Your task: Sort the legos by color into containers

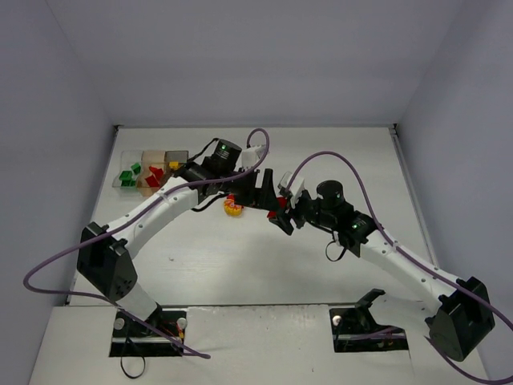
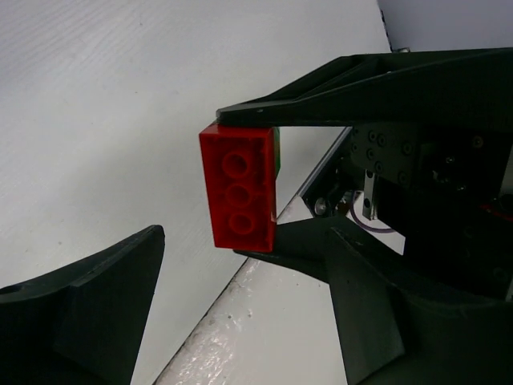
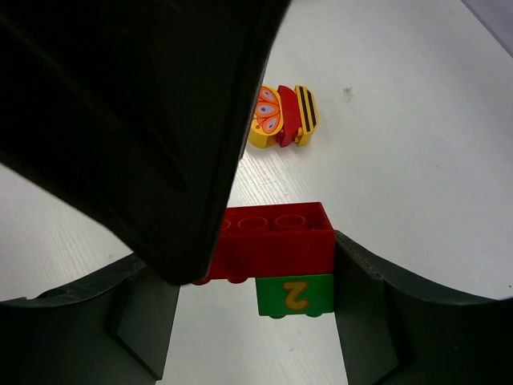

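Black right gripper [image 3: 260, 261]: pinches a red brick [image 3: 268, 241] by its two short ends, one finger on each end.
Red brick: sits crosswise between those fingers. The left wrist camera sees its underside, with three round hollows in a row. It does not touch the table.
Green brick [image 3: 295, 295]: stuck to one face of the red brick. It is shorter and carries a yellow "2". It sits toward the finger on the right of the right wrist view. From the left wrist camera only a green sliver shows behind the red.
Left gripper [image 1: 260, 192]: fingers spread wide with nothing between them. It faces the red brick at close range. One of its fingers fills the upper left of the right wrist view and hides that end of the brick.
Yellow-and-red clump [image 1: 233, 207]: lies on the table just beside the two grippers and apart from them. One piece has an orange butterfly picture and another has black stripes.
Boxes [image 1: 122, 167]: three in a joined row at the far left of the table, well apart from the grippers. The clear one holds green bricks [image 1: 127, 173], the amber one holds red bricks [image 1: 153, 178] and the dark grey one holds a yellow brick [image 1: 173, 165].
Table [image 1: 240, 265]: white, with pale walls on three sides.
Cables [image 1: 321, 156]: purple, looping over both arms.
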Action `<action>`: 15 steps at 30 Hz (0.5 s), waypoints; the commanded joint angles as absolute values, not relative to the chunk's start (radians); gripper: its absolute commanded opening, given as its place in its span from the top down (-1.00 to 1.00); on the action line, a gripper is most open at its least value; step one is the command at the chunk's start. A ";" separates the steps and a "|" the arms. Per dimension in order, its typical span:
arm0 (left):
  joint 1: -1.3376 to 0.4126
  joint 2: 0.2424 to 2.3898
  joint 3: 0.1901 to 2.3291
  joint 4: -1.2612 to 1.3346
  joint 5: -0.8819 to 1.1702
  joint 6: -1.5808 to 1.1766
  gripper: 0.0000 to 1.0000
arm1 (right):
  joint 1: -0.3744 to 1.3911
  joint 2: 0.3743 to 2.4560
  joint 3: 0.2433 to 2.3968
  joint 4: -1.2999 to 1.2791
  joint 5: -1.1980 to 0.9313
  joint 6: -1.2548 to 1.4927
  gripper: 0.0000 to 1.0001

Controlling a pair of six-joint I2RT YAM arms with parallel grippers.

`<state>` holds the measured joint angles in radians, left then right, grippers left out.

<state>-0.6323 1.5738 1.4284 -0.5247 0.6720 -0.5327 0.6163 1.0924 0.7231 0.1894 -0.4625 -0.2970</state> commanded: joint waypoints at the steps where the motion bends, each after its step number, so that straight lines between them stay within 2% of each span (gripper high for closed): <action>1: -0.650 1.581 1.457 -0.433 0.718 -0.555 -0.48 | 0.621 1.083 0.775 0.258 -0.494 -0.302 0.69; 10: -0.676 1.624 1.473 -0.405 0.719 -0.572 -0.43 | 0.621 1.071 0.765 0.265 -0.491 -0.291 0.68; 13: -0.683 1.631 1.473 -0.394 0.722 -0.578 -0.29 | 0.623 1.078 0.764 0.267 -0.492 -0.290 0.68; 15: -0.687 1.635 1.476 -0.385 0.730 -0.583 -0.07 | 0.623 1.080 0.764 0.270 -0.492 -0.288 0.68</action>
<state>-0.6735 1.6527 1.4284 -0.4583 0.7040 -0.5709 0.6167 1.0920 0.7238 0.1898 -0.4717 -0.2924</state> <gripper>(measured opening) 0.563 0.627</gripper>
